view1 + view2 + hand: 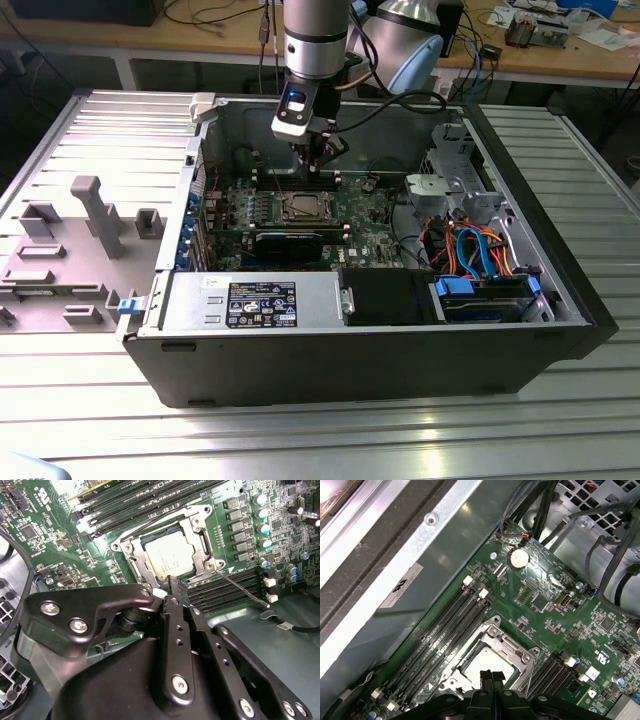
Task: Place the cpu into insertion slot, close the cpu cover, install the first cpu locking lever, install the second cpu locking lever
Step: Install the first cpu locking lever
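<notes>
1. Hovering in the upper middle of the exterior view, my gripper [318,160] is hanging just above the green motherboard [365,215] inside the open computer case [560,290].
2. My fingers [177,625] are pressing together with nothing between them. In both wrist views they are sitting over the near edge of the socket.
3. The cpu [170,555] is lying flat in the insertion slot [469,656]. The cpu cover [200,532] looks to be lying down around it, its window framing the grey metal top.
4. One locking lever [240,587], a thin wire rod, is reaching out from a corner of the cover across the memory slots [225,592], not tucked down.
5. I am judging the cpu light, stiff and fragile underneath, so it is best held by its edges. The cover looks like thin, stiff sheet metal. The lever looks springy and slippery, and its hooked end seems the best place to catch it.
6. A black label [262,304] is showing on the power supply and a white sticker [402,587] on the case wall. I am leaving their print unread.
</notes>
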Tool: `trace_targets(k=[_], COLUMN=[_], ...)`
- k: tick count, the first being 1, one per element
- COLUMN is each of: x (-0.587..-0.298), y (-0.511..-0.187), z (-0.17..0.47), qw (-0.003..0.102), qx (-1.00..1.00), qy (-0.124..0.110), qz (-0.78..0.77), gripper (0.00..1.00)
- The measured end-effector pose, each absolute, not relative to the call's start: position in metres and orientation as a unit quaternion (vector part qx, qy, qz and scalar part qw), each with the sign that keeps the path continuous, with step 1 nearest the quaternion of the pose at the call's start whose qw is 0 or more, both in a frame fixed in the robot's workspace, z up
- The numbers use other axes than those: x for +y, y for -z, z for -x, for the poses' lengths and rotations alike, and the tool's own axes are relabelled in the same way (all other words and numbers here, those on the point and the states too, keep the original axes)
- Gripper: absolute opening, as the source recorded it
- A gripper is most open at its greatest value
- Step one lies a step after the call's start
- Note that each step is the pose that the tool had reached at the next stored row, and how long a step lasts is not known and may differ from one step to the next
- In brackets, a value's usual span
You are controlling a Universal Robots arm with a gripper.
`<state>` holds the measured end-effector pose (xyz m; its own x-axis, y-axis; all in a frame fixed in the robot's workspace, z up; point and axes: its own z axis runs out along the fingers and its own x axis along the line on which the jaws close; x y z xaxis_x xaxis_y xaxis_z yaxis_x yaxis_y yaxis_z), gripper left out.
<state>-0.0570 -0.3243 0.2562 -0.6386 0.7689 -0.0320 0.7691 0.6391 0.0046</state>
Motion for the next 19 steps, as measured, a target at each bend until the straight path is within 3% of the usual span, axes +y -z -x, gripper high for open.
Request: trace_targets(k=[19], x=[-0.3243], y=[-0.2562], z=[0.0570], qw=[0.016], qx=[0.915], qy=[0.004], qz=[-0.402], gripper=[0.11])
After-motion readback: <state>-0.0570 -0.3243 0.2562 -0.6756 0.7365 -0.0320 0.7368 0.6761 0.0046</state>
